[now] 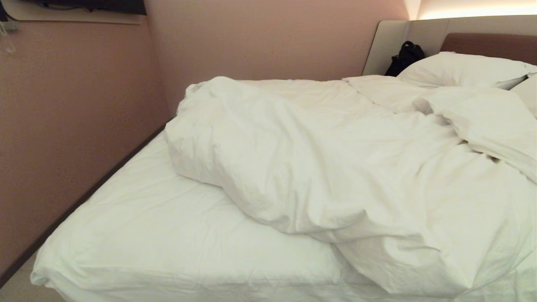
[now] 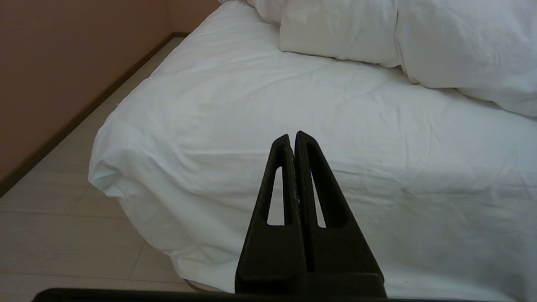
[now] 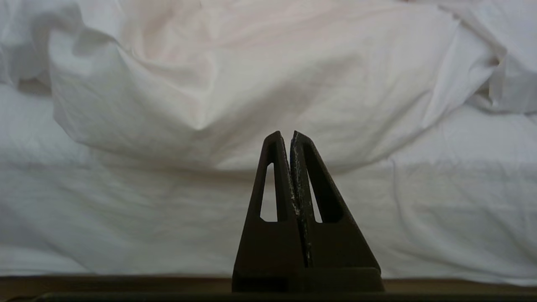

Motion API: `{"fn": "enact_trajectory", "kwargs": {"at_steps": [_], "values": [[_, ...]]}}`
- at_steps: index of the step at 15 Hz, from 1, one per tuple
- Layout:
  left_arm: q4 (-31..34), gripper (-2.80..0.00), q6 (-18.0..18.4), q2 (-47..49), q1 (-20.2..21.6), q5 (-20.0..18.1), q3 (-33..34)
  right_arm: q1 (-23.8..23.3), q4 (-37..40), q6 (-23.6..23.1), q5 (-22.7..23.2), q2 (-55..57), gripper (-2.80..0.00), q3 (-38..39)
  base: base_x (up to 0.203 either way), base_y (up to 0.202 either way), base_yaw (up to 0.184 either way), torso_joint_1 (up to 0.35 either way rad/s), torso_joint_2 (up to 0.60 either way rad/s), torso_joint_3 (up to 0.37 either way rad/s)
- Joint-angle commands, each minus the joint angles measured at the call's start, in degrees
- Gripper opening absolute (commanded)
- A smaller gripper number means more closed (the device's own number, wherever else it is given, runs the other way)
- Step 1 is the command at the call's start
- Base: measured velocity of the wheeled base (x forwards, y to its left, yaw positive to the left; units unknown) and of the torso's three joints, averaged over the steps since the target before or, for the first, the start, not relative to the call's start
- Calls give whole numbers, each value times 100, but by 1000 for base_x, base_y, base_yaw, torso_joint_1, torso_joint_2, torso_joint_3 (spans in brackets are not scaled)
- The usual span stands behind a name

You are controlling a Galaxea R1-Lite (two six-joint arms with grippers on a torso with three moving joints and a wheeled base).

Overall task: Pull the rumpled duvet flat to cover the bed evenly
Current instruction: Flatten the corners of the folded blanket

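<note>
Head view: duvet lies bunched in a thick heap across the middle and right of the bed, leaving the near left sheet bare. Pillow far right against the headboard; a black bag beside it. Neither arm shows.

Left wrist view: left gripper, fingers pressed together, holding nothing, hangs off the near left corner of the mattress, floor below.

Right wrist view: right gripper, fingers closed and empty, faces a hanging duvet fold, apart from it.
</note>
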Motion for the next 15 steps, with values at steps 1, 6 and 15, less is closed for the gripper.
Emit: {"fn": "enact_trajectory", "kwargs": {"at_steps": [1, 6, 15], "values": [[-6, -280, -4, -2, 2, 2, 0, 2, -244, -10, 7, -2, -280, -7, 0, 0, 0, 0, 0, 0], [-6, -280, -4, -2, 2, 2, 0, 2, 562, 167, 121, 364, -280, -669, 0, 0, 0, 0, 0, 0], [46, -280, 5, -1, 0, 5, 0, 178, 30, -830, 693, 4015, -280, -1021, 0, 0, 0, 0, 0, 0]]}}
